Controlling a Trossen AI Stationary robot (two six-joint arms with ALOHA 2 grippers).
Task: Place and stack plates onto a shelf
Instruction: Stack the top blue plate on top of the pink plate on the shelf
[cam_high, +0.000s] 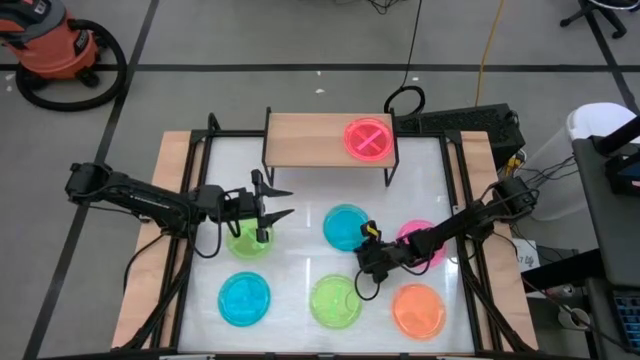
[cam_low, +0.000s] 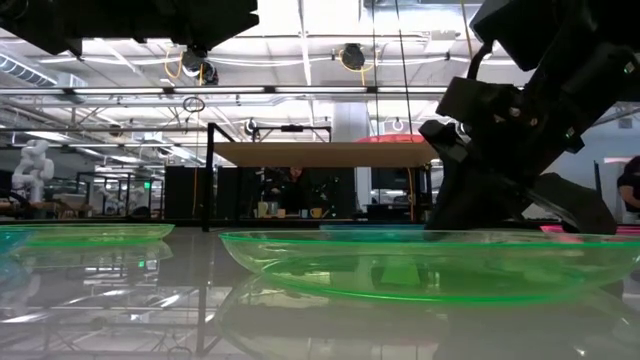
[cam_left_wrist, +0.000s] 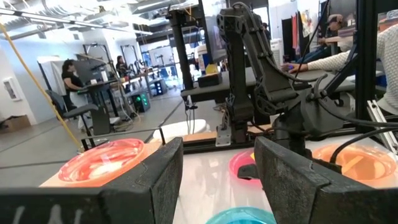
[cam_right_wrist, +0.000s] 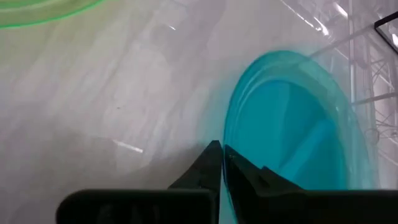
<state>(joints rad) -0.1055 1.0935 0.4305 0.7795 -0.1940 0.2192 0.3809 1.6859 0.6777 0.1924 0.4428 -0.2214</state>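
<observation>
Now we see, in the high view, the shelf (cam_high: 310, 140) near the top centre of the frame, with one pink plate (cam_high: 367, 138) resting on its right half. Below it six more plates lie on the white table (cam_high: 300, 200): a blue plate (cam_high: 345, 226) at centre, a green plate (cam_high: 247, 240) to its left, a second pink plate (cam_high: 420, 240) to its right, and along the bottom of the frame another blue plate (cam_high: 245, 298), a green one (cam_high: 335, 301) and an orange plate (cam_high: 418, 310).

The right gripper (cam_high: 366, 258) sits low at the lower right edge of the central blue plate (cam_right_wrist: 292, 124); in its wrist view we see the fingers (cam_right_wrist: 208, 165) pinched nearly together with the plate's rim between them (the plate still lies flat on the table).

The left gripper (cam_high: 270, 203) hangs above the left green plate, its jaws spread wide and holding nothing; its wrist view shows a clear gap between the two fingers (cam_left_wrist: 155, 180)
</observation>
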